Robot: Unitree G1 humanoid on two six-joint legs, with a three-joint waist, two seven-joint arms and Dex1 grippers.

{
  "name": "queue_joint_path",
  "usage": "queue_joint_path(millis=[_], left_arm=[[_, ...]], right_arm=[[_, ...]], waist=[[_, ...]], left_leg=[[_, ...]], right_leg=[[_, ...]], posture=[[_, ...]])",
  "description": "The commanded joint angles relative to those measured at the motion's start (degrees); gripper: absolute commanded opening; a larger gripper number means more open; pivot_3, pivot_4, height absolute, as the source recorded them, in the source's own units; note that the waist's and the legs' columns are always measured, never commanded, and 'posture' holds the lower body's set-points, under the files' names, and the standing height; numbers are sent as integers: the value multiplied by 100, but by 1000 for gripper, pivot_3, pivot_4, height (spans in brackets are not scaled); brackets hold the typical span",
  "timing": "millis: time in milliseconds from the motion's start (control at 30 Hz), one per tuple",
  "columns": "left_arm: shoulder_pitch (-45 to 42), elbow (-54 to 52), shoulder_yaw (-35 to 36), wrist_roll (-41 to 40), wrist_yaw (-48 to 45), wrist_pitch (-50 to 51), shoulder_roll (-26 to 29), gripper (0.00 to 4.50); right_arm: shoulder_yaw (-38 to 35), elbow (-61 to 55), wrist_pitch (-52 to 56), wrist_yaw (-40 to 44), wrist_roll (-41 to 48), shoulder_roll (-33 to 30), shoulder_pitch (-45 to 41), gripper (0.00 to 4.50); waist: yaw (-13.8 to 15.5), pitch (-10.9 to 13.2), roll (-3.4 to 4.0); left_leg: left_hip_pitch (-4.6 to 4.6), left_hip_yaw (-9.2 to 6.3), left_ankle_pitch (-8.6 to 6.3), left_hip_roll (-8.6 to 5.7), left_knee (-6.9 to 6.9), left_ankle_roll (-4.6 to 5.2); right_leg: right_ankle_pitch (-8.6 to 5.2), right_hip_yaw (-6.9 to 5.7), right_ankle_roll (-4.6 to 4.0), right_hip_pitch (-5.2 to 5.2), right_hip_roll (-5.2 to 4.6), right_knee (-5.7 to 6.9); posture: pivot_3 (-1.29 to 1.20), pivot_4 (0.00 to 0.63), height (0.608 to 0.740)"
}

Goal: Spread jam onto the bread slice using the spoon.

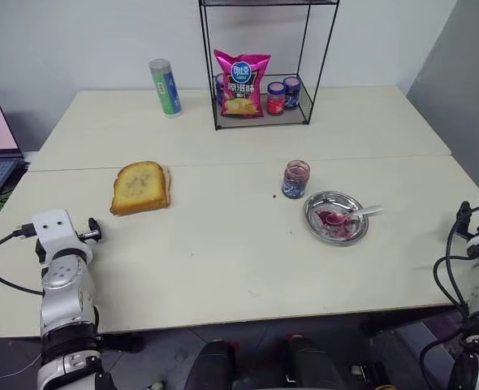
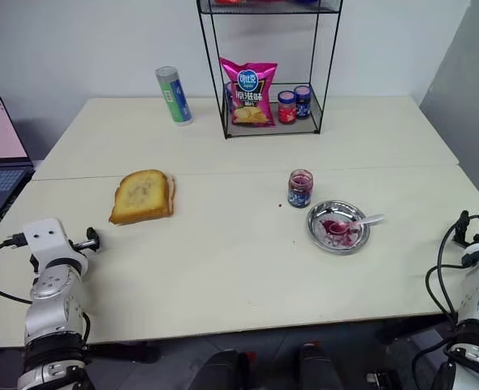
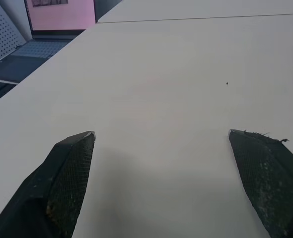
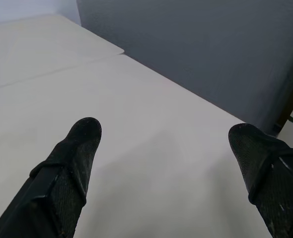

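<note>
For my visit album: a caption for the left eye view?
Toast waits left; jam-smeared spoon rests in its dish.

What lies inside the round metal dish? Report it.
In the dish: the spoon, bowl red with jam smeared across the bottom. The dish's bottom under the spoon is hidden.

The surface (image 1: 223,244) is matt, smooth and cream-coloured. The dish (image 1: 314,219) is shiny metal, the spoon whitish plastic; the jam (image 1: 334,219) is glossy, the bread (image 1: 140,187) rough and porous. Each claw's fingers (image 3: 67,178) are black with a fine textured grip face.
</note>
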Motion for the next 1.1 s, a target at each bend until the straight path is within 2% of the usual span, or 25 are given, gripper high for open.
queue_joint_path(millis=[33,133,267,367,467,533,700,833,1033,1100], left_arm=[[41,-249,100,-97,-127,-32,157,4500],[21,-148,279,-177,-155,-60,326,4500],[62,-371,653,-704,-424,46,429,4500],[-44,-648,997,-1569,-1036,443,496,4500],[-347,-661,1324,-2784,-1731,1530,605,4500],[-442,-639,1220,-3077,-2045,1940,639,4500],[-700,-312,722,-2964,-2297,2191,655,4500],[-1129,354,112,-2474,-2362,2075,634,4500],[-1447,1008,-223,-2177,-2726,1919,730,4500],[-1533,1224,-178,-2112,-2714,1823,769,4197]], right_arm=[[-42,-340,9,-17,28,-83,-21,4480],[-41,-647,99,-98,69,-2,10,4480],[157,-1196,337,186,117,-117,-138,4480],[691,-2028,808,1154,412,-324,-342,4480],[1494,-3526,2262,2275,1686,-363,-632,4480],[1996,-4322,3078,2789,2359,-422,-709,4480],[3068,-5251,4030,3415,3010,-314,-932,4480],[3863,-5357,4030,3683,2762,44,-951,4480],[4102,-5376,3917,3545,2440,365,-890,4480],[4026,-5444,3950,3426,2425,430,-814,4500]], waist=[[-1,0,0],[1,0,0],[-5,0,0],[-22,1,2],[-55,1,1],[-97,0,0],[-61,-9,-22],[-9,-11,-27],[12,-14,-32],[22,-14,-32]], left_leg=[[0,0,0,0,0,0],[0,0,0,0,0,0],[-1,0,0,2,-2,0],[-2,1,0,5,0,0],[-1,-5,0,9,4,0],[-1,-13,0,16,3,0],[-9,-55,-1,16,-3,-2],[-12,-44,-1,7,5,-2],[-9,-30,0,4,6,-3],[-9,-33,-1,4,3,-3]], right_leg=[[0,0,1,0,0,0],[-1,-1,2,0,1,0],[-1,-1,1,-3,0,0],[-1,-1,1,-4,-4,1],[-13,-10,22,-3,0,6],[-14,-17,22,-4,5,8],[-14,-33,7,4,11,1],[-3,-34,-11,0,-1,0],[-1,-31,-11,-4,-11,2],[-1,-34,-12,-6,-13,3]], posture=[[0,150,740],[0,150,740],[0,150,740],[0,150,740],[0,150,740],[0,150,740],[0,150,740],[0,150,740],[0,150,740],[0,150,740]])
